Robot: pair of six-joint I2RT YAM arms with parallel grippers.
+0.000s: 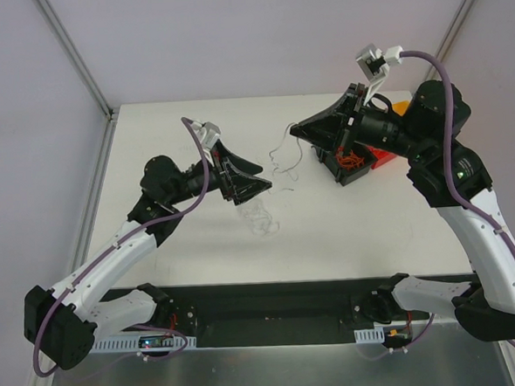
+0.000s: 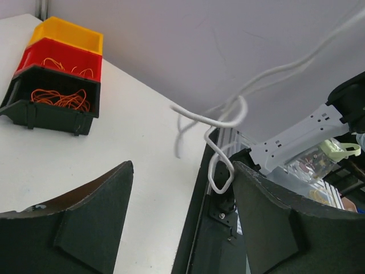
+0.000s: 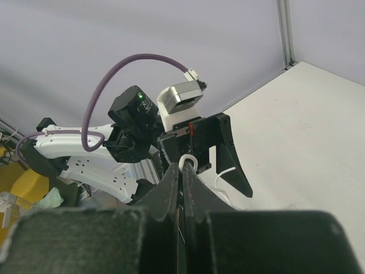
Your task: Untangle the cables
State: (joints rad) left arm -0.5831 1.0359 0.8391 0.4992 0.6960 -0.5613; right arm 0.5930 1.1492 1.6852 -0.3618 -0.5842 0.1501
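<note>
White table (image 1: 193,144): three bins (image 2: 57,74), tangled cables (image 1: 261,217)

cables (image 2: 212,121): run up past left gripper (image 2: 182,168), cut off at top-right corner
grip point: hidden between right gripper (image 3: 182,171) fingers

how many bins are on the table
3, in a row on the table's right: black bin, red bin, yellow bin; right arm partly hides them overhead.

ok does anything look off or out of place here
One white cable hangs in mid-air, curling inside the open left end effector and pinched in the shut right end effector. A small clump of pale strands lies loose on the table near the left one. The bins look orderly.
</note>
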